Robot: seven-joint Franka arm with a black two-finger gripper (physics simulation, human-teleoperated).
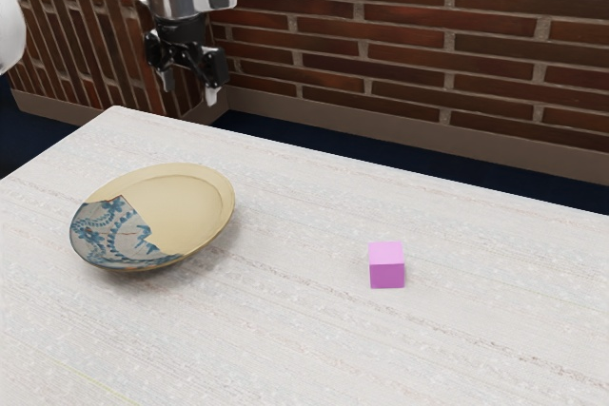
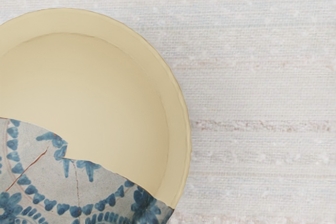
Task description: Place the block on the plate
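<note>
My gripper (image 1: 188,92) hangs high at the exterior view's upper left, above and behind the plate, its two fingers apart with nothing between them. The plate (image 1: 190,211), cream with a blue-and-grey patterned part, lies on the table at the exterior view's left. A small pink-purple block (image 1: 386,265) sits on the bare table to the plate's right in the exterior view, well apart from it. From the wrist camera, the plate (image 2: 105,87) is seen from above, partly cut off.
A pale, streaked table (image 1: 285,330) carries both objects, with its far edge below the gripper. Behind it stands a brick wall (image 1: 409,35) above a dark blue floor.
</note>
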